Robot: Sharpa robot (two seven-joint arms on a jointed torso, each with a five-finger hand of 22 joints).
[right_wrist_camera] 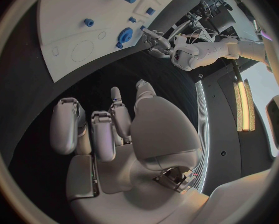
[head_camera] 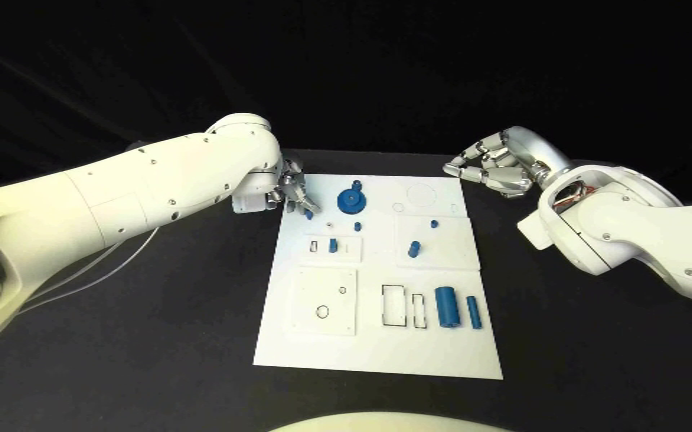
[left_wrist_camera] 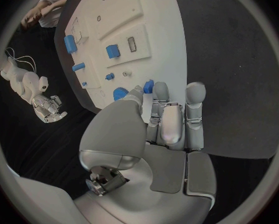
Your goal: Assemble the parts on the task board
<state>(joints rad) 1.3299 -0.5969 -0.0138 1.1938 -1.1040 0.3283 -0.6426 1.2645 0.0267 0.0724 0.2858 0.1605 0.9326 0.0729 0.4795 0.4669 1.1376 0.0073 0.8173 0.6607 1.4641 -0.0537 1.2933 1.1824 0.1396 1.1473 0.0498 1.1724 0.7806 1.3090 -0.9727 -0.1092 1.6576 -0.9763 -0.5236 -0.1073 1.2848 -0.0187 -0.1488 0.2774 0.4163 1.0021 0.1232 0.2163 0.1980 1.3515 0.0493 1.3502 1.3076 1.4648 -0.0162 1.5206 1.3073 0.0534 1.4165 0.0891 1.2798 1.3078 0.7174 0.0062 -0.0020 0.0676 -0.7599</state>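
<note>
Nearest the robot, the task board [head_camera: 378, 347] has a bare front strip, and just beyond it one blue cylinder [head_camera: 447, 305] and a thinner blue bar [head_camera: 473, 312] lie loose beside an outlined rectangular slot [head_camera: 394, 305] that holds nothing (so that part of the assembly looks undone). To their left sits a raised square panel [head_camera: 325, 302] with small holes, also unfilled as far as I can tell.

Mid-board, a small blue piece [head_camera: 333, 245] stands by a little slot, and another blue peg [head_camera: 414, 248] lies tilted on the right-hand panel.

Farther back, a blue round gear-like part [head_camera: 349, 198] rests near the board's far left corner. The left hand [head_camera: 289, 195] hovers at that far left edge, its fingers close together with a small blue piece [left_wrist_camera: 149, 86] at their tips; whether it is pinched I cannot tell. The right hand [head_camera: 493, 165] hangs off the far right corner, well apart from the board, fingers curled in on nothing.

My judgement: most of the work remains. Black table [head_camera: 159, 342] lies open on both sides of the board, giving both arms room.
</note>
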